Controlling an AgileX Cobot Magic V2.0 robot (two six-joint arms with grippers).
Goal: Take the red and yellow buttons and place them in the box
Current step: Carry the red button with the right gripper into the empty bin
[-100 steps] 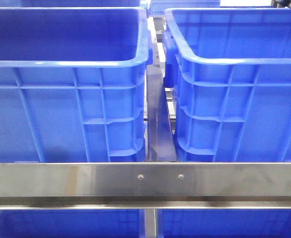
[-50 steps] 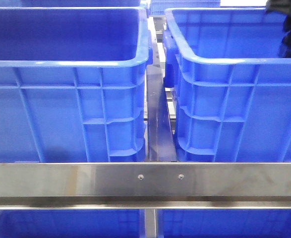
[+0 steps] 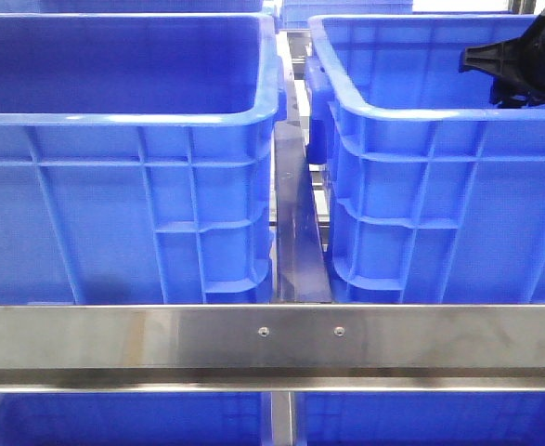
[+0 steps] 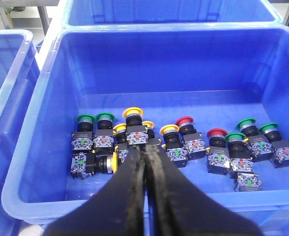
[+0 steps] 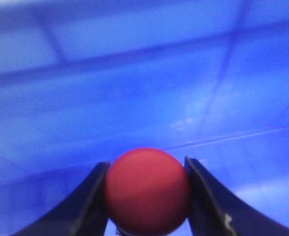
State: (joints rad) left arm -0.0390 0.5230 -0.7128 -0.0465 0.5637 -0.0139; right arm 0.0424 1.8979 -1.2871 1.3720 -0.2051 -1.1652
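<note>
My right gripper (image 5: 146, 167) is shut on a red domed button (image 5: 147, 191), against a blurred blue crate wall (image 5: 144, 73). In the front view the black right arm (image 3: 523, 58) reaches over the right blue crate (image 3: 439, 116). My left gripper (image 4: 145, 150) is shut and empty, above the near rim of another blue crate (image 4: 31, 162). That crate holds several push buttons: yellow ones (image 4: 133, 114) (image 4: 169, 129), red ones (image 4: 184, 121) (image 4: 216, 132) and green ones (image 4: 85, 118). The left arm does not show in the front view.
A second blue crate (image 3: 123, 116) stands at the left in the front view, with a narrow metal gap (image 3: 298, 232) between the two. A steel rail (image 3: 272, 339) crosses in front. More blue crates (image 4: 6, 73) flank the button crate.
The right arm has come into the front view from the top right and moved leftward over the right crate. The crates have not moved.
</note>
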